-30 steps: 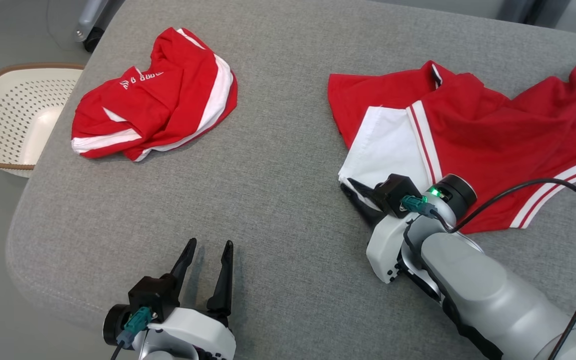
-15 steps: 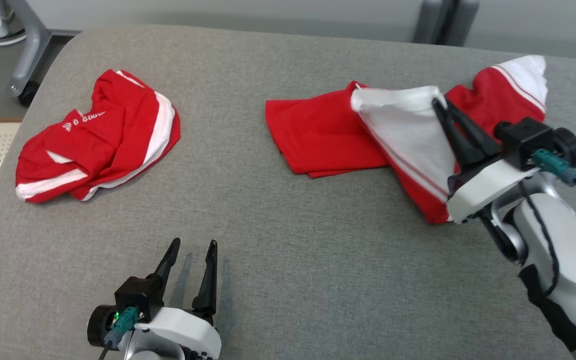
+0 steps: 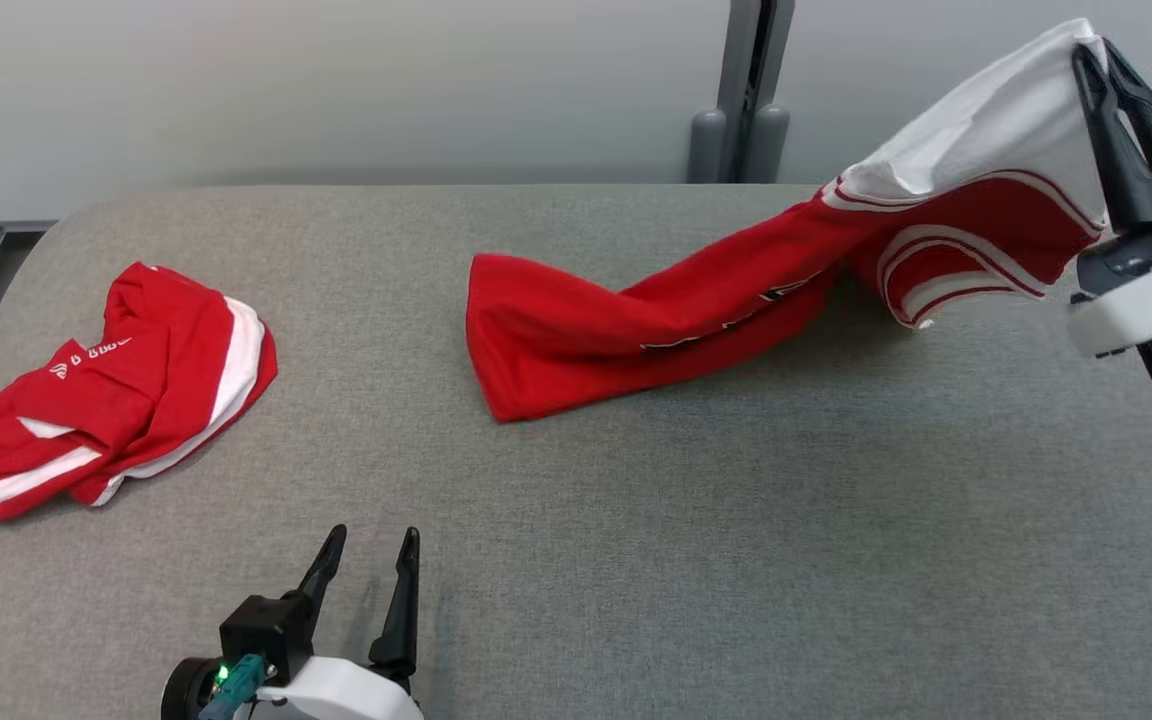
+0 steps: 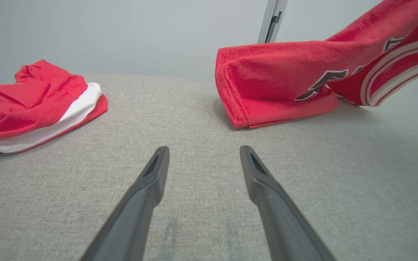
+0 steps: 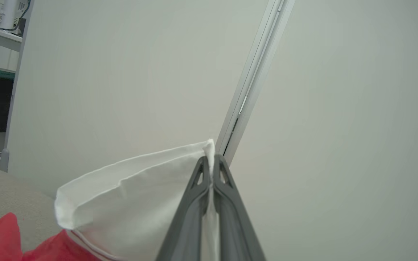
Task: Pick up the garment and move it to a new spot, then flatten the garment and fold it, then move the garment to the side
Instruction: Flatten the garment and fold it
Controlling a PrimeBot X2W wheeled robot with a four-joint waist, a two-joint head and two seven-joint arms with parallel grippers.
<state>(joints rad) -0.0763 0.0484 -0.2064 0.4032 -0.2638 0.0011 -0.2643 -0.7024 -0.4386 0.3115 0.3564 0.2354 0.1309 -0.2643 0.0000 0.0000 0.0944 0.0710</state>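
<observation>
Right gripper (image 3: 1097,50), high at the right, pinches the white corner of a red-and-white jersey (image 3: 636,320), whose red body sags onto the grey padded table (image 3: 736,560). Left gripper (image 3: 372,532) hovers wide apart, empty. A crumpled red jersey (image 3: 116,400) lies far left, its white lettering unreadable.

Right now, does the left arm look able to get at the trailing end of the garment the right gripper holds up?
Probably yes. The left gripper is open, and bare grey surface lies between it and the garment's trailing end, resting ahead and to its right. Actual reach is unconfirmed.
</observation>
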